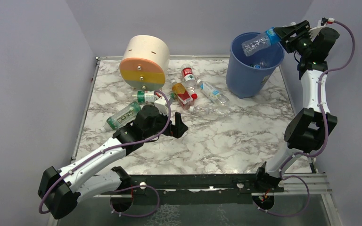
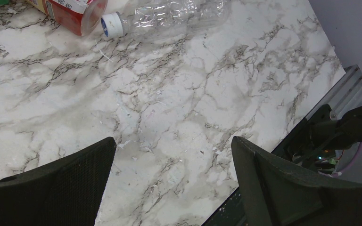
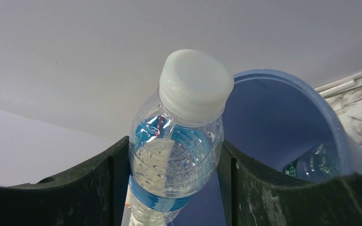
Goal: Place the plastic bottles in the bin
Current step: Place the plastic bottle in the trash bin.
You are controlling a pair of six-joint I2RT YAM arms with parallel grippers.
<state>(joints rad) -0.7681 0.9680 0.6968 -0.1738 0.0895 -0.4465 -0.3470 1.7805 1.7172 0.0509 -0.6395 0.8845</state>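
My right gripper [image 1: 283, 35] is opening to release a clear bottle with a blue label [image 1: 257, 43], tilted over the rim of the blue bin [image 1: 252, 75]. In the right wrist view the bottle [image 3: 174, 155], white cap up, sits between both fingers above the bin [image 3: 283, 108]; another bottle [image 3: 311, 162] lies inside. My left gripper [image 1: 179, 127] is open and empty, well above the marble table. Several loose bottles lie mid-table: green-labelled [image 1: 122, 115], red-labelled [image 1: 187, 73], orange-tinted [image 1: 183, 93], clear [image 1: 209, 109]. The left wrist view shows the clear one [image 2: 169, 16] ahead.
A cream, orange and yellow cylinder [image 1: 143, 61] lies on its side at the back left, next to the bottles. The bin stands at the table's back right corner. Walls close in the table on three sides. A metal rail [image 1: 207, 181] runs along the near edge.
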